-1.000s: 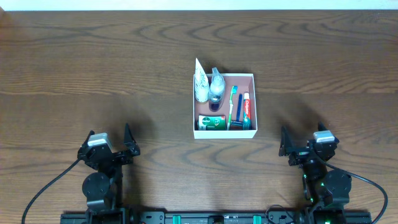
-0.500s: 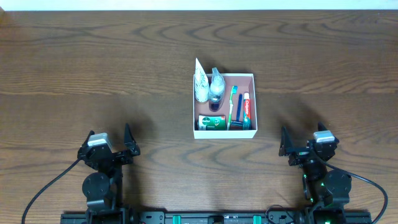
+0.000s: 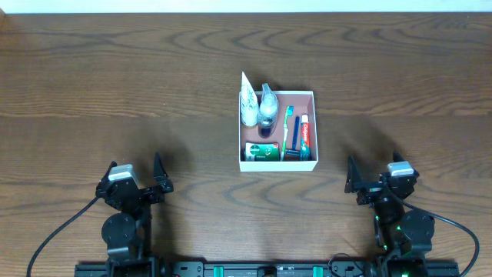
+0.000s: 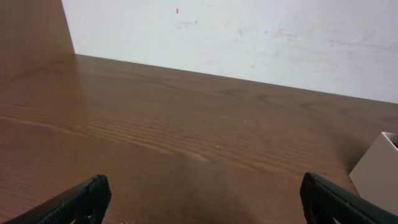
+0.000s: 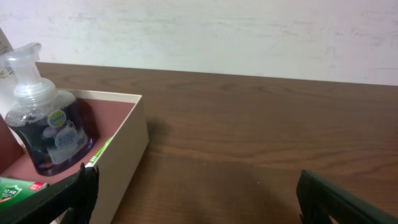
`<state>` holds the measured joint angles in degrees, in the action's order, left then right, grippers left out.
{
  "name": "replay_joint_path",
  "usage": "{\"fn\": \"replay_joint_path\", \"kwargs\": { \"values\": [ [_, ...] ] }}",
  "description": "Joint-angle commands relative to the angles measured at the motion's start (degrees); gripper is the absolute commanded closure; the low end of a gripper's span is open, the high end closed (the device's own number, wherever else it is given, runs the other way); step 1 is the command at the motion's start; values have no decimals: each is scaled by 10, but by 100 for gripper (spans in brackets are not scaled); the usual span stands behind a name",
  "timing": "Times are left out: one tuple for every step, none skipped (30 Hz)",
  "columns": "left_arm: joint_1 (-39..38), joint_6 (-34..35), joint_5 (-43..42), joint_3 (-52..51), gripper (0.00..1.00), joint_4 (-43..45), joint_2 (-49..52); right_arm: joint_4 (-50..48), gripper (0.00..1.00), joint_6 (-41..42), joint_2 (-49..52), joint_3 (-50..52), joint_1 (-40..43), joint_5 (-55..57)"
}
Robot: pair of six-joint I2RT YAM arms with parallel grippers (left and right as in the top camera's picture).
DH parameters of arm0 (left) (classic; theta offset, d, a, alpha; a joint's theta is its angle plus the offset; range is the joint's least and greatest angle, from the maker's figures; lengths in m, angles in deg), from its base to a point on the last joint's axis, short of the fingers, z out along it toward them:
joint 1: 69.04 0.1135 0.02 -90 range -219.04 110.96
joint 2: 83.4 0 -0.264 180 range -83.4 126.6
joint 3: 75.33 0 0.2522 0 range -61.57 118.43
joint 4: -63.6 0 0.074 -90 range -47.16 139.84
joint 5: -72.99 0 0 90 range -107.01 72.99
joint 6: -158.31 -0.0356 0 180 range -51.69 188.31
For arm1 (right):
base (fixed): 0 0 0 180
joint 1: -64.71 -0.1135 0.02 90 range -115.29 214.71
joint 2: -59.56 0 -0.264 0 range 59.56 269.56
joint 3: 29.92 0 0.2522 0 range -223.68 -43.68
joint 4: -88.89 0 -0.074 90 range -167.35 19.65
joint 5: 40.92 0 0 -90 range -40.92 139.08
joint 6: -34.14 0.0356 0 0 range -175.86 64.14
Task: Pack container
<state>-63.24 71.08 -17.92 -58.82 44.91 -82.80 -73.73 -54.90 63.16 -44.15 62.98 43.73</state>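
Two sets of jaws spread wide, empty: left gripper (image 3: 136, 171), right gripper (image 3: 373, 171), both near the table (image 3: 115, 77) front edge. Between them, farther back, container (image 3: 277, 165) holding bottle (image 3: 267, 109), tube (image 3: 248, 104), toothbrush (image 3: 288, 127), toothpaste (image 3: 304, 131), carton (image 3: 261, 151).

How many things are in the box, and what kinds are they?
In the box:
Green toothbrush: 1
Blue razor: 1
Toothpaste tube: 1
White tube: 1
Pump bottle: 1
Green soap carton: 1
Total: 6
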Motion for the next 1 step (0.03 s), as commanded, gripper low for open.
{"fn": "replay_joint_path", "kwargs": {
  "values": [
    [2, 0, -1, -16, 2, -10, -2, 2, 1, -8, -1, 2, 3, 6]
  ]
}}
